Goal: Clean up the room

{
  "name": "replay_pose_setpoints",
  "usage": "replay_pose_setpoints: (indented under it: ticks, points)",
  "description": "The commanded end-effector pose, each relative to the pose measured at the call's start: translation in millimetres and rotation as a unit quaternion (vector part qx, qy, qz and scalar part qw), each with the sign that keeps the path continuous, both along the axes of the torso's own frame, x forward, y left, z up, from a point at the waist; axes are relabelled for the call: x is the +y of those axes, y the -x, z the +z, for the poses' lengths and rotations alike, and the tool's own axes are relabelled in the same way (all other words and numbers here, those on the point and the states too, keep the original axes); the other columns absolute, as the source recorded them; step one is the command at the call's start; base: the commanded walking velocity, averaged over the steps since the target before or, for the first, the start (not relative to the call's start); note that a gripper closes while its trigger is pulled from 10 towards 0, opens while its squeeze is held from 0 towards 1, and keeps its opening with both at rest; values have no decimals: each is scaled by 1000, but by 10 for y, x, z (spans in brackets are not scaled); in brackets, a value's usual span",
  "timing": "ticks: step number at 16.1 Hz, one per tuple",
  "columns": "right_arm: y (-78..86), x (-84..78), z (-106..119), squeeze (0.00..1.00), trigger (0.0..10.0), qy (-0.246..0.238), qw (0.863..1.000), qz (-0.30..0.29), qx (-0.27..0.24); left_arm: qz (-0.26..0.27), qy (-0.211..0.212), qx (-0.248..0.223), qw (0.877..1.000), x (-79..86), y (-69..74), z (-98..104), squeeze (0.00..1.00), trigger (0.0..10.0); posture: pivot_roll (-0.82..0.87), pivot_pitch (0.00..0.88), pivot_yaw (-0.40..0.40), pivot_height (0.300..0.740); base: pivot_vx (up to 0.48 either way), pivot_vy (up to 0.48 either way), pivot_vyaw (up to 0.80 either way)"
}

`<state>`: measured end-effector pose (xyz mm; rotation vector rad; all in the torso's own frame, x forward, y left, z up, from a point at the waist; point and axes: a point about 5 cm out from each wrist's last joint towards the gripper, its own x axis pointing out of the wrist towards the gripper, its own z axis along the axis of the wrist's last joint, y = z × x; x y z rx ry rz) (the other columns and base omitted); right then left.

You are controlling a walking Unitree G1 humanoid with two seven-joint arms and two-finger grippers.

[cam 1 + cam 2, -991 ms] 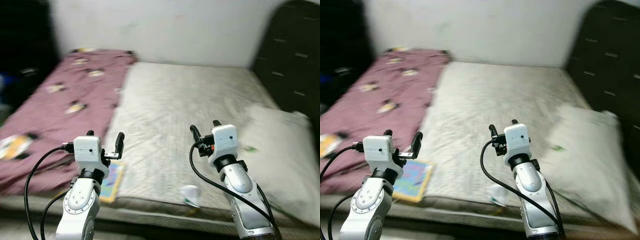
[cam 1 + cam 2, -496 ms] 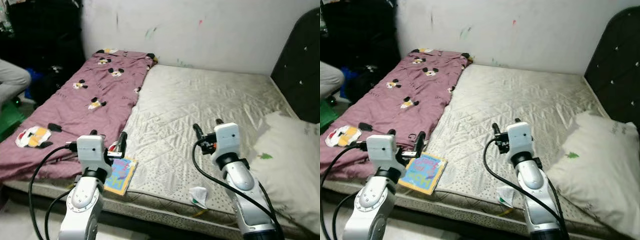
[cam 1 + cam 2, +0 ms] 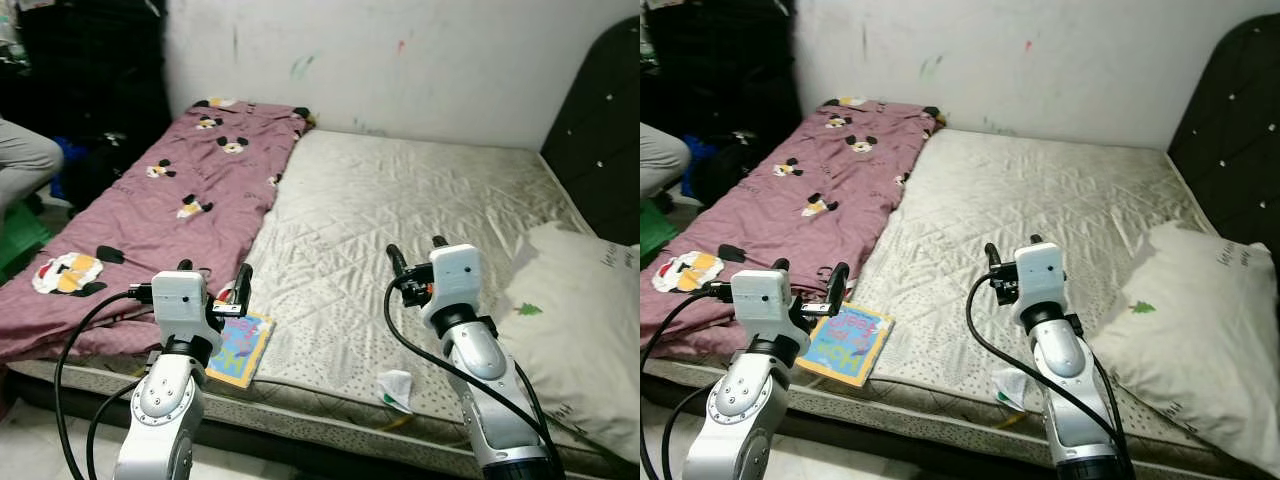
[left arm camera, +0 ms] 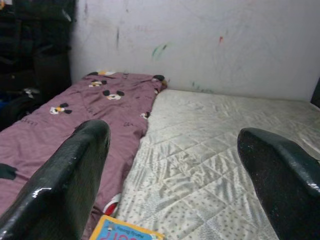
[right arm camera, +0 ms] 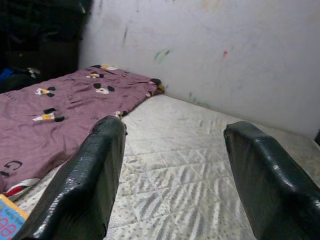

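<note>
A colourful children's book (image 3: 240,347) lies flat on the bare mattress (image 3: 400,210) near its front edge. A crumpled white wrapper (image 3: 397,389) sits at the front edge further right. My left gripper (image 3: 213,278) is open and empty, held in the air just above and left of the book. My right gripper (image 3: 414,252) is also open and empty, over the middle of the mattress. In the left wrist view the book's (image 4: 125,233) top edge shows between the black fingers (image 4: 65,185).
A purple cartoon-print blanket (image 3: 150,220) covers the bed's left side. A white pillow (image 3: 580,340) lies at the right by the dark headboard (image 3: 600,150). A person's grey-clad knee (image 3: 25,160) and dark clutter stand at the far left.
The head camera swung and the blur of a second ago has cleared; the scene now sits steady. Both arms keep the same raised pose with open fingers.
</note>
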<state>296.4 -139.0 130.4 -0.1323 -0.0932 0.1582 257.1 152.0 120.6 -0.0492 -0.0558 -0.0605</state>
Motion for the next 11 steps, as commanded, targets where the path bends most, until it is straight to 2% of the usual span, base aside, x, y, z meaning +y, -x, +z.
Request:
replay_pose_setpoints:
  ticks: [1, 2, 9, 11]
  points:
    - [-10, -14, -16, 0, 10000, -16, 1000, -6, 11, 6, -4, 0, 1000, 25, -13, 1, 0, 10000, 53, 0, -29, 740, 0, 0, 0]
    - [-12, -16, -18, 0, 10000, -12, 1000, -8, 11, 6, -4, 1, 1000, 24, -13, 0, 0, 10000, 53, 0, -29, 740, 0, 0, 0]
    - [-25, -24, -27, 0, 10000, -15, 1000, -9, 15, 2, -8, -1, 1000, 8, -14, 5, 0, 10000, 54, 0, -30, 740, 0, 0, -771]
    - [-19, -20, -22, 0, 10000, -12, 1000, -6, 10, 0, -3, -1, 1000, 0, -13, 1, 0, 10000, 53, 0, -30, 740, 0, 0, 0]
